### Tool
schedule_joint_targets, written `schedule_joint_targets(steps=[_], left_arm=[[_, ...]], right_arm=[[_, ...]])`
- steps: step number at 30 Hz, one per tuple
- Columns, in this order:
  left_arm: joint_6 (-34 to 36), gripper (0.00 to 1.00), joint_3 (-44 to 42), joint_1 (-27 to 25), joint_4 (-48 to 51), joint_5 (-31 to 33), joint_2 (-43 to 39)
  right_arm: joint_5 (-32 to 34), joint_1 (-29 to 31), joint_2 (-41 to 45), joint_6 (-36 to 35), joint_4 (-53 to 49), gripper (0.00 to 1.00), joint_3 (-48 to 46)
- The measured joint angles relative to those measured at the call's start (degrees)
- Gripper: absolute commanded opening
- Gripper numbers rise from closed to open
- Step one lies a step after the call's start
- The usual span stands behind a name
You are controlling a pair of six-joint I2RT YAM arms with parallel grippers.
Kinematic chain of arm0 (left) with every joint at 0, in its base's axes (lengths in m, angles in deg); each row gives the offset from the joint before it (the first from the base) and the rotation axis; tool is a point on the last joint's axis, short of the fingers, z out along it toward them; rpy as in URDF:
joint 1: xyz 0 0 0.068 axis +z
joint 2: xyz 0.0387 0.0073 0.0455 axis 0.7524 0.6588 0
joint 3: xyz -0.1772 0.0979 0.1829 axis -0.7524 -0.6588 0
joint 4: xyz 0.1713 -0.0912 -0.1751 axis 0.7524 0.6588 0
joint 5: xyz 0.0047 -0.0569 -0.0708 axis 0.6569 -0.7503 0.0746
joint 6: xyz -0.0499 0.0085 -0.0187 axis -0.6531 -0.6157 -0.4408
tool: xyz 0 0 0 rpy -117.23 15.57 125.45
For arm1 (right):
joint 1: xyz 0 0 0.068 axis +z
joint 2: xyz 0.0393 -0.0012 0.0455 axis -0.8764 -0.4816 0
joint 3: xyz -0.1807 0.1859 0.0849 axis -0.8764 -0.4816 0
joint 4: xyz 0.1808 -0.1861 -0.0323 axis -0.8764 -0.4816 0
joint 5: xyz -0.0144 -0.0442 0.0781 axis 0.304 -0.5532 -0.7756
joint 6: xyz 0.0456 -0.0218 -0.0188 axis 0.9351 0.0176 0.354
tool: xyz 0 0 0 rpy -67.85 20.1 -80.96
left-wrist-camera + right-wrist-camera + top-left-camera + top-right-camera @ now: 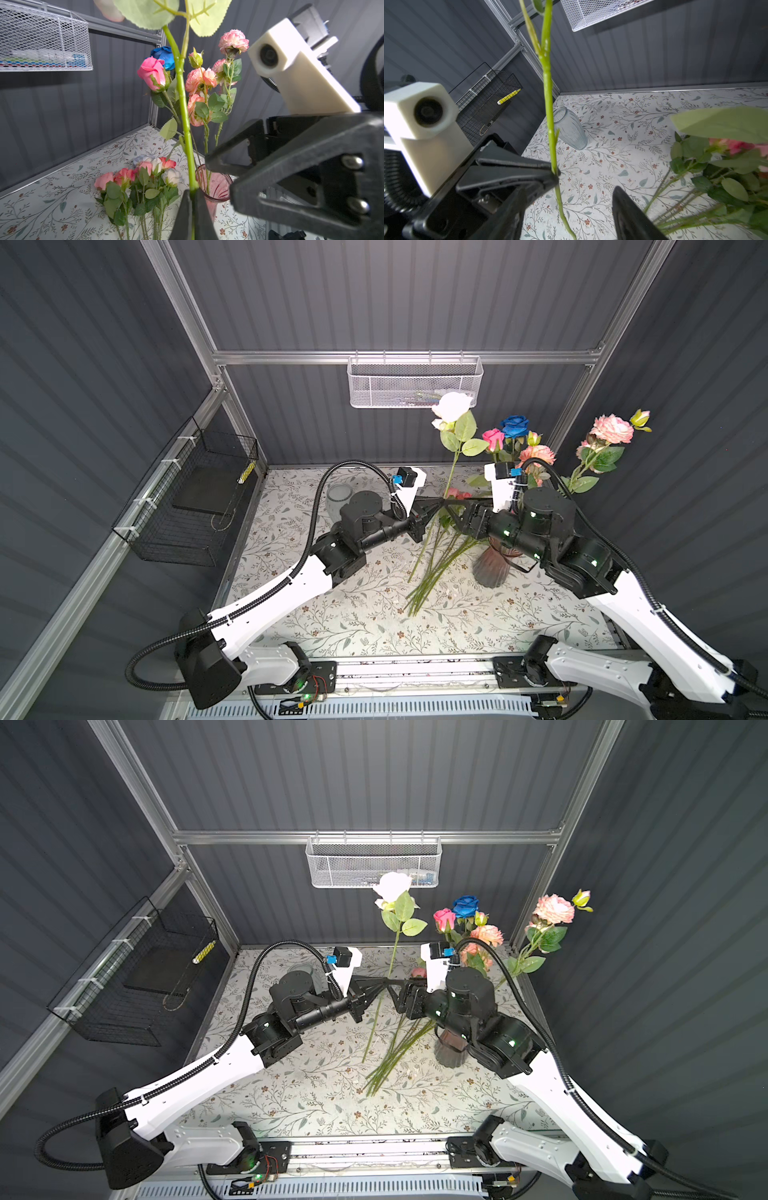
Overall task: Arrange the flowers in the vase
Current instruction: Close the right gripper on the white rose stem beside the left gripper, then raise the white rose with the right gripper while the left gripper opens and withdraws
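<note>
The white rose (452, 405) stood up tall in the air, just beside the pink vase (494, 572). The left jaws were shut tight on its green stem (182, 99), about half way down, so it could not tip over. The right jaws were open. One jaw sat on each side of the same stem, close by the left jaws, and I could not see them touching it. I think they stood wide so that they could close on the stem and take the rose from the left jaws. The low end of the stem was not in the vase yet. I could not tell if it touched the surface (332, 614).

Some flowers were in the pink vase already: a blue rose (514, 425), a pink one (493, 438) and some peach ones (536, 454). They stuck up and leaned out over its rim.

A pile (143, 176) of more flowers lay flat on the surface, right next to the pink vase. I guess they lay there to be easy to reach. A clear vase (338, 497) stood well away from the pink vase, past the left arm, and looked empty.

I think the rose had to go up over the rim, then down. Its big leaves could catch on the others.
</note>
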Motion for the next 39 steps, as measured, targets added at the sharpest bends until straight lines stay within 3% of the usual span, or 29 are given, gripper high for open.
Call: schedule_joint_targets(steps=[3,6,11,25,27,28,31,33,39], left_arm=[[-0.44,0.0,-0.48,-0.04,-0.42,-0.59,0.0],[-0.74,0.0,-1.22,-0.11,-0.83,-1.03,-0.15],[-0.96,0.0,-2.23,-0.11,-1.27,-1.42,-0.42],[-0.96,0.01,-2.73,-0.11,-1.92,-1.44,-1.29],[-1.01,0.29,-2.73,-0.11,-1.92,-1.44,-1.29],[-1.01,0.48,-2.73,-0.11,-1.92,-1.44,-1.29],[-0.94,0.59,-2.99,-0.11,-1.81,-0.98,-1.81],[-0.61,0.79,-3.82,-0.11,-1.64,-0.09,-3.02],[-0.7,0.89,-8.31,-0.11,-1.44,4.76,-9.27]], right_arm=[[-0.59,0.04,-1.01,0.7,1.73,0.61,0.24],[-0.55,0.04,-2.16,1.42,2.51,0.43,1.11],[-0.61,0.04,-4.17,1.75,3.56,0.26,2.69],[0.07,0.04,-5.18,0.87,3.74,0.08,2.99],[0.07,0.04,-5.18,0.59,3.74,0.07,2.99],[0.09,0.07,-5.18,0.39,3.67,0.07,2.99],[0.46,0.17,-5.18,-0.35,3.26,0.07,3.1],[0.94,0.26,-5.03,-1.03,2.73,0.07,3.19],[4.74,0.79,-3.15,-4.7,-2.71,0.07,6.36]])
